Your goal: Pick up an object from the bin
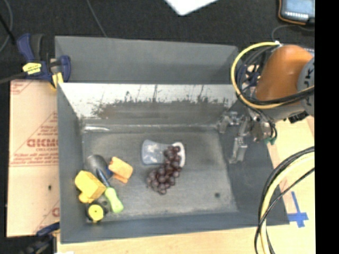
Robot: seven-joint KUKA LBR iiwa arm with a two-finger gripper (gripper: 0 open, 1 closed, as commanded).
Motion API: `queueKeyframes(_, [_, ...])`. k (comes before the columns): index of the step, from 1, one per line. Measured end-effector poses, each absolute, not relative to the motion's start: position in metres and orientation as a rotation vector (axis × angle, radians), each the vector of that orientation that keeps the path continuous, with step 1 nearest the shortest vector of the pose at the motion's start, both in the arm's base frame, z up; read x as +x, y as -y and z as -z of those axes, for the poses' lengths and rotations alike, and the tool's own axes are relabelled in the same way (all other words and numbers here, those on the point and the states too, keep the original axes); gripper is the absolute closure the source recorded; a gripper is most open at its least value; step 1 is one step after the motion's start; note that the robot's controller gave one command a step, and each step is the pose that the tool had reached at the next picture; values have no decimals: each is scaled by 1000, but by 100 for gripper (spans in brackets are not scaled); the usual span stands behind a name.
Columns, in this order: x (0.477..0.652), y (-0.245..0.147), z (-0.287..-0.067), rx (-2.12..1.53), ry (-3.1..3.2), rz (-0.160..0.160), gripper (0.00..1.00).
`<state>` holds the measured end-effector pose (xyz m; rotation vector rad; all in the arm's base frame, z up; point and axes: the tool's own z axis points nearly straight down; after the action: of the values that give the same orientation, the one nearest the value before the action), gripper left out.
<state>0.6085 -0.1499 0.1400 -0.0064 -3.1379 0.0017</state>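
Bin floor: grey metal bin (pixel 212 194), bare over on the arm's side.
Gripper: the gripper (pixel 238 144) hangs close by the three o'clock wall. Released or clenched? Cannot tell, and nothing shows in it.
Nearest thing: purple grape bunch (pixel 164 174) at mid-floor, overlapping a pale packet (pixel 152 152).
Bearing: the grapes lie between eight and nine o'clock from the gripper, well apart.
Long axis: the bunch runs from one o'clock to seven.
Heap: yellow, orange and green toys (pixel 89 187) in the eight o'clock corner, farther off.

Scuffed matt metal bin (pixel 159 107), glossy plastic grapes (pixel 165 172)
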Motion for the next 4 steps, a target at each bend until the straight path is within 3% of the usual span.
queueKeyframes(1, [611, 149, -145, -2, 3146, -4, 0])
queueKeyframes(2, [647, 109, -93, -100, 3152, -5, 0])
queueKeyframes(3, [644, 91, -89, -113, 3139, 0, 0])
queueKeyframes(4, [634, 23, -101, -16, 3156, -8, 0])
